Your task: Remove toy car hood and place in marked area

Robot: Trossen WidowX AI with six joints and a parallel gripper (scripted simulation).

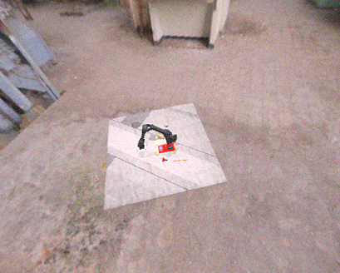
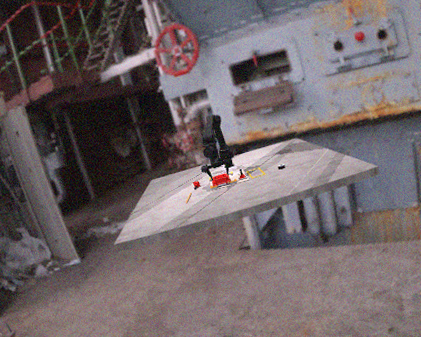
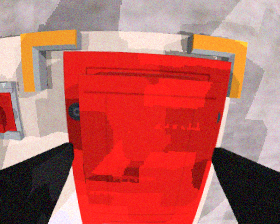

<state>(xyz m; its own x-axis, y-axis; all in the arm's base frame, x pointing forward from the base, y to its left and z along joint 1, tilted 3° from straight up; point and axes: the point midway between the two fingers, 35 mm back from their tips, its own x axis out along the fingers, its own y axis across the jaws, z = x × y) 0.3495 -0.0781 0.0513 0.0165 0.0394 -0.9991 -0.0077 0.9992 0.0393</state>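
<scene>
The red toy car (image 1: 166,149) (image 2: 220,179) sits on a white base with orange corner brackets. In the wrist view its raised red hood panel (image 3: 145,115) fills the middle; the seam between hood and body is hard to make out. My gripper (image 3: 145,153) (image 2: 221,175) is open and empty, low over the car, with one black finger at each side of the panel. Contact is not clear. The marked area (image 2: 263,173) is a yellow outline on the table, right of the car in the exterior view. It is partly behind the arm in the top view.
The white base (image 3: 130,41) carries orange brackets (image 3: 50,39) (image 3: 220,43) and a small red piece in a grey frame (image 3: 7,112). Another red piece (image 1: 164,159) (image 2: 196,184) and an orange stick (image 1: 180,160) (image 2: 189,197) lie nearby. A small dark object (image 2: 281,166) lies beyond the marked area.
</scene>
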